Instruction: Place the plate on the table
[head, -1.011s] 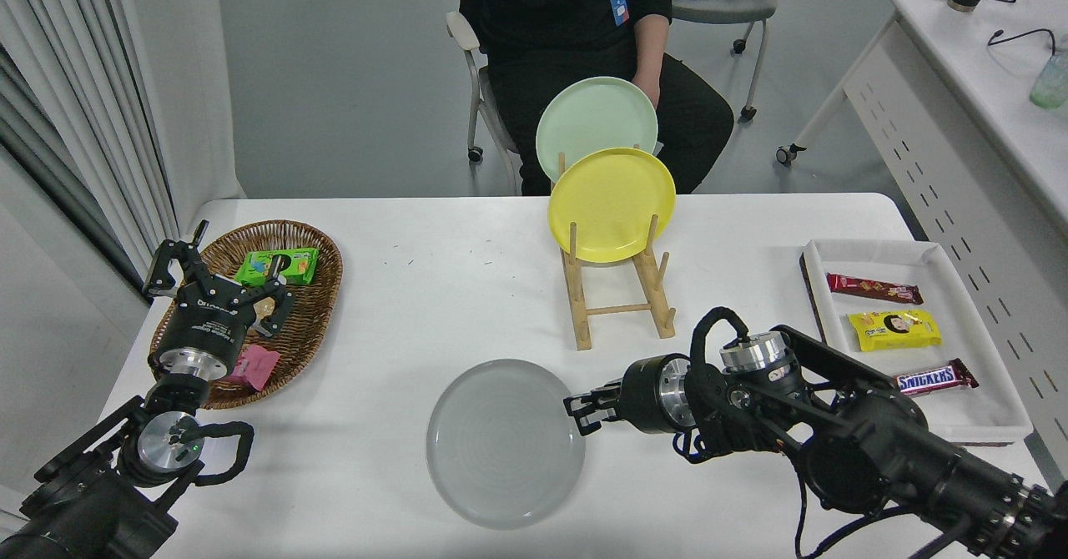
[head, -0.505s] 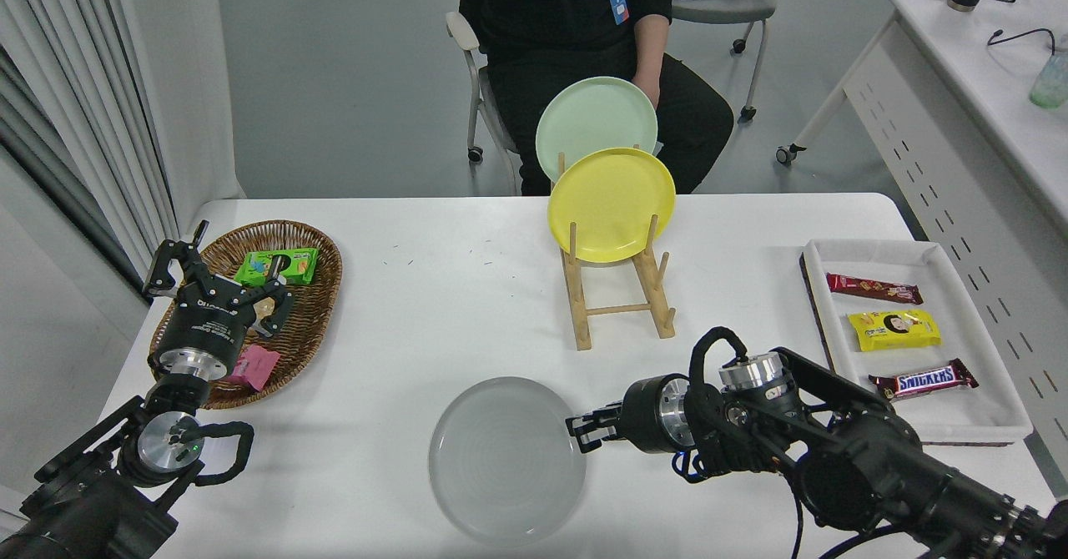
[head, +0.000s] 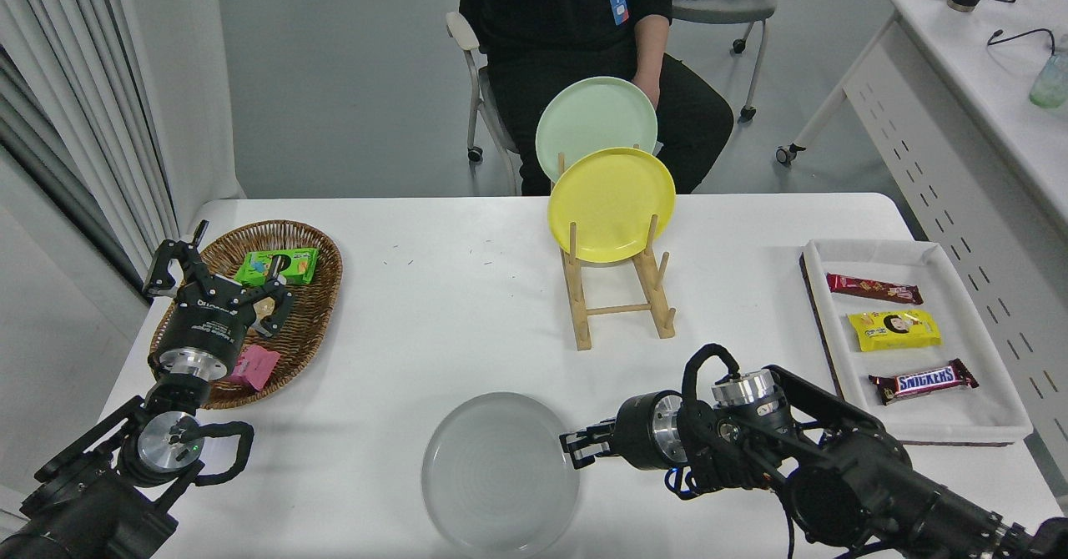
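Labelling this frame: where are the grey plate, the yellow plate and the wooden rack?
grey plate (head: 499, 474), head view, centre of its face.
yellow plate (head: 612, 203), head view, centre of its face.
wooden rack (head: 621, 309), head view, front crossbar.

The grey plate (head: 499, 473) is lying near the front edge of the table (head: 434, 292), with the right gripper (head: 574, 449) pinching its right rim. The left gripper (head: 219, 285) is hanging open over a basket (head: 313, 309) — parked. Behind, a rack (head: 617, 292) is holding a yellow plate (head: 611, 204) and a green plate (head: 592, 117) — both upright.
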You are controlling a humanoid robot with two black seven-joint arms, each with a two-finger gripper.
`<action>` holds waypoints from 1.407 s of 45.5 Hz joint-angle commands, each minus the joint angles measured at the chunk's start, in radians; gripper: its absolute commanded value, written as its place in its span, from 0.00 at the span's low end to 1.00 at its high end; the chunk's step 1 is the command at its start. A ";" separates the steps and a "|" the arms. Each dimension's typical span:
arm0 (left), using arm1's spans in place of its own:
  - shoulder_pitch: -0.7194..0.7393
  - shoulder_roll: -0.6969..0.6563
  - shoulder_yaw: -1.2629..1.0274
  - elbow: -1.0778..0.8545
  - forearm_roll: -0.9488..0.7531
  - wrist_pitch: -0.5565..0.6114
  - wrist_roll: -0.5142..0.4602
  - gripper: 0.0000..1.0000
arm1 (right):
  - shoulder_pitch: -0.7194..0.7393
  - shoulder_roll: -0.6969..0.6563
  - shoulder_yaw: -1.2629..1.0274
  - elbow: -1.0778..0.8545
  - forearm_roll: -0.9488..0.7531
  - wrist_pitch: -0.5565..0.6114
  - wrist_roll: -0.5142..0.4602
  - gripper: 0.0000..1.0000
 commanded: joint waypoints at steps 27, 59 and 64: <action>0.000 0.000 0.000 0.000 0.000 0.000 0.000 0.98 | -0.033 0.020 0.028 0.000 -0.038 0.000 -0.001 0.22; 0.000 0.000 0.000 0.000 0.000 0.000 0.000 0.98 | -0.035 0.055 0.147 0.004 -0.091 0.000 -0.002 0.98; 0.000 0.000 0.000 0.000 0.000 0.000 0.000 0.98 | -0.035 0.069 0.177 0.004 -0.117 0.000 -0.002 0.98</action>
